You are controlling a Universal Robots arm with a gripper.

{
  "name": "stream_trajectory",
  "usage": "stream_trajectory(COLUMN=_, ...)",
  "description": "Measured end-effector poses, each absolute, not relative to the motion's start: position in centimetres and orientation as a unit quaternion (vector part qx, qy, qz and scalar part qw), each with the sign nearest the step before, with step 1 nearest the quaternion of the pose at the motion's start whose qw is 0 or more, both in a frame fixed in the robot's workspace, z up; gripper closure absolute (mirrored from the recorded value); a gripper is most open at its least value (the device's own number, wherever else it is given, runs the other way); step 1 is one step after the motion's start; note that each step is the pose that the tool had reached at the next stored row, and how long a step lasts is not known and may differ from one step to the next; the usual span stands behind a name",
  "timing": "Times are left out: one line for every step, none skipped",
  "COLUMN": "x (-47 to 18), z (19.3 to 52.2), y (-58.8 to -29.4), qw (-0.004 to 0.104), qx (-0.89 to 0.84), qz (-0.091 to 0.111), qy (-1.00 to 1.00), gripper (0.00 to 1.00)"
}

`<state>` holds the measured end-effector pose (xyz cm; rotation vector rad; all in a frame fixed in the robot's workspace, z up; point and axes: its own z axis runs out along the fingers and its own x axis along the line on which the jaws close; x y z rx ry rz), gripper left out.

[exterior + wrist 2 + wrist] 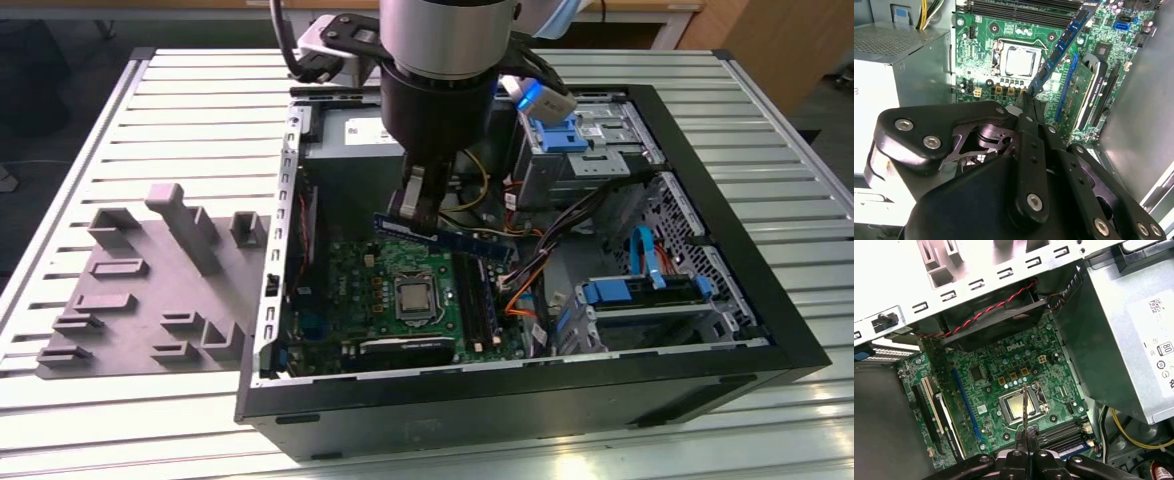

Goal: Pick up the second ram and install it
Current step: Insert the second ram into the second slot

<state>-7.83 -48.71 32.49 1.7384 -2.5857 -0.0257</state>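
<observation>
Aloft, slim flat blue second ram [465, 242], gripper [416, 215] clamped

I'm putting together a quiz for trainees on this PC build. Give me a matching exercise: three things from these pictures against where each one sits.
Things:
1. memory stick
2. grey tray
3. processor

Places:
A. on the slatted table, outside the case
B. in the middle of the green board
C. pinched in the claw, above the board

Pairs: 1-C, 2-A, 3-B

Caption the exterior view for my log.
Pincer holds a RAM stick above the motherboard inside the open case, grey tray alongside.
</observation>
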Motion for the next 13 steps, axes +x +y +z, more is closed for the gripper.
stream_trajectory(x=-7.83, z=32.49, y=-48.71, qw=0.013, qx=0.557, qz=-0.008, qy=-0.83, gripper=0.89)
stream_trajectory(x=-7.83, z=32.49, y=-48.71, qw=0.013, qx=0.556, qz=-0.008, qy=-0.831, gripper=0.89)
stream_trajectory(x=-7.83, z=32.49, y=-48.71, qw=0.013, qx=0.555, qz=-0.008, qy=-0.832, gripper=0.89)
stream_trajectory(x=-7.83, z=32.48, y=-48.71, qw=0.013, qx=0.554, qz=-0.008, qy=-0.832, gripper=0.89)
stream_trajectory(x=-7.83, z=32.49, y=-48.71, qw=0.013, qx=0.553, qz=-0.008, qy=-0.833, gripper=0.89)
stream_trajectory(x=-7.83, z=32.49, y=-48.71, qw=0.013, qx=0.552, qz=-0.008, qy=-0.834, gripper=0.89)
stream_trajectory(x=-7.83, z=32.49, y=-48.71, qw=0.013, qx=0.551, qz=-0.008, qy=-0.834, gripper=0.89)
stream_trajectory(x=-7.83, z=32.48, y=-48.71, qw=0.013, qx=0.55, qz=-0.008, qy=-0.835, gripper=0.89)
stream_trajectory(x=-7.83, z=32.49, y=-48.71, qw=0.013, qx=0.549, qz=-0.008, qy=-0.836, gripper=0.89)
stream_trajectory(x=-7.83, z=32.48, y=-48.71, qw=0.013, qx=0.548, qz=-0.008, qy=-0.836, gripper=0.89)
stream_trajectory(x=-7.83, z=32.48, y=-48.71, qw=0.013, qx=0.547, qz=-0.008, qy=-0.837, gripper=0.89)
stream_trajectory(x=-7.83, z=32.48, y=-48.71, qw=0.013, qx=0.546, qz=-0.008, qy=-0.837, gripper=0.89)
stream_trajectory(x=-7.83, z=32.48, y=-48.71, qw=0.013, qx=0.545, qz=-0.008, qy=-0.838, gripper=0.89)
